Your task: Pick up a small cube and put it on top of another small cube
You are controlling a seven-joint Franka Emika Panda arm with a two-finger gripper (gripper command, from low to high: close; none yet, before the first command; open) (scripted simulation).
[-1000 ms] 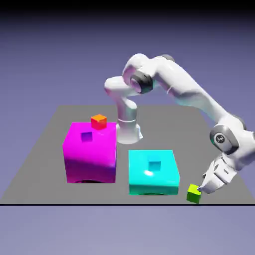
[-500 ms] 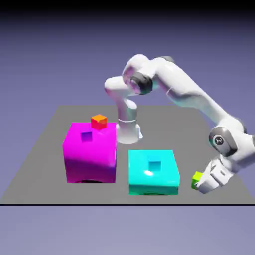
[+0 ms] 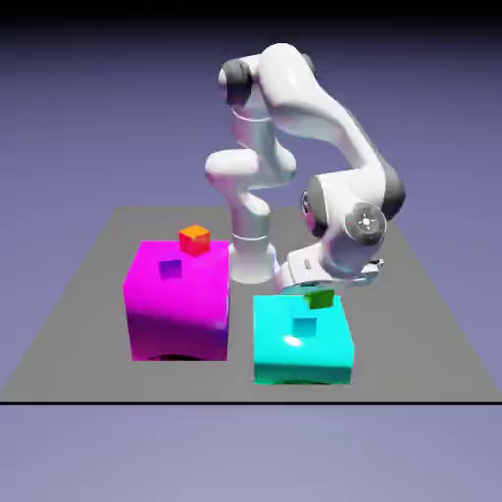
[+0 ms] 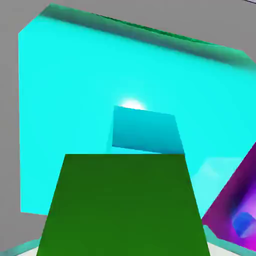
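Since a second ago, when it sat on the counter's near right corner, the tiny yellow-green cube [image 3: 320,298] has been lifted and carried leftward; it now hangs in the air just above the big cyan block [image 3: 302,338], clamped in the gripper [image 3: 322,291]. Just below and slightly to the exterior view's left of it sits the tiny cyan cube [image 3: 306,326] on the block's top, not touching it. In the hand view the yellow-green cube [image 4: 125,205] fills the lower frame (hiding the fingertips) with the cyan cube [image 4: 145,130] right beyond its far edge. Bare cyan surface rings that cube on all sides. The big magenta block [image 3: 178,299], carrying a tiny purple cube [image 3: 171,270] and a tiny orange cube [image 3: 194,238], stands well to the left across a strip of grey counter [image 3: 431,338].
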